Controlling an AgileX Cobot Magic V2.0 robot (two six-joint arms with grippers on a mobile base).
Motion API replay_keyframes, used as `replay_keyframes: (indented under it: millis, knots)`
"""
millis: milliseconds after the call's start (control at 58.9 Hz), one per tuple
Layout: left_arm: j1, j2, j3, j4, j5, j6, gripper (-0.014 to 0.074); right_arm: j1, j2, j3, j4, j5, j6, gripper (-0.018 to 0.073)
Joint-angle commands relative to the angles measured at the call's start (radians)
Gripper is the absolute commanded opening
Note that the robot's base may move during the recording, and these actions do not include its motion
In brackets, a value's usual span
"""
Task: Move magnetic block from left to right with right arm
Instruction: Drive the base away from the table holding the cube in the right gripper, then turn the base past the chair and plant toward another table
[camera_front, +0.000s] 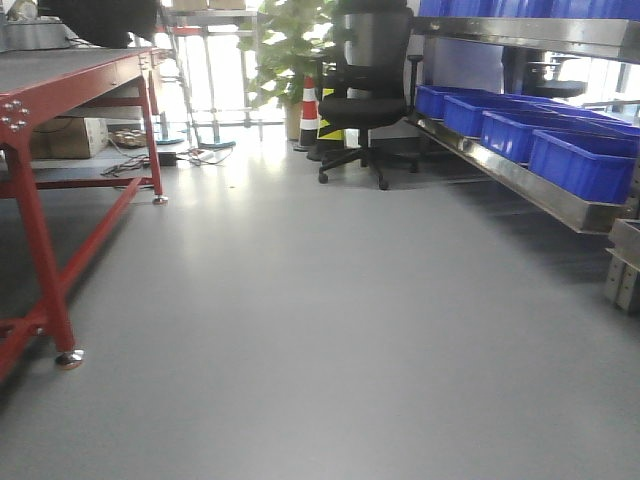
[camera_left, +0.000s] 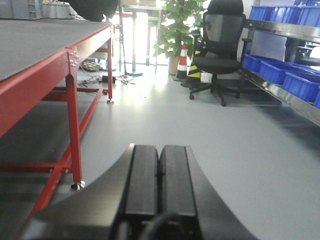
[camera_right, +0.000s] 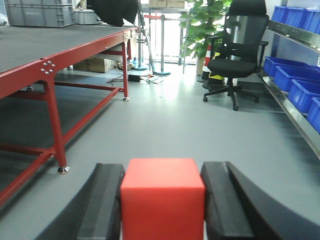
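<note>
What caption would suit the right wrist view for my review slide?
Right gripper shut on the red magnetic block, facing a grey floor, a red-framed table and a black office chair.

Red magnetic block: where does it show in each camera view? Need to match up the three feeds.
Exterior front-facing: not in it.
Left wrist: not in it; the left gripper has its jaws shut on nothing.
Right wrist: the magnetic block sits bottom centre, held between the jaws of the right gripper.
Shared landmark: the black office chair, at the back of the room in all three.
</note>
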Motion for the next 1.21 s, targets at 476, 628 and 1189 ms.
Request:
replay_keyframes:
  millis: [476, 628, 1189]
  knots:
    - [0.002, -0.009, 0.008, 0.000, -0.090, -0.004, -0.0116, -0.006, 0.018, -0.026, -0.019, -0.092, -0.005, 0.0193]
    - [0.002, -0.009, 0.008, 0.000, -0.090, -0.004, -0.0116, -0.006, 0.018, -0.026, -0.019, -0.092, -0.005, 0.0193]
    - [0.002, -0.009, 0.008, 0.000, -0.090, -0.004, -0.0116, -0.007, 0.018, -0.026, -0.019, -0.092, -0.005, 0.0193]
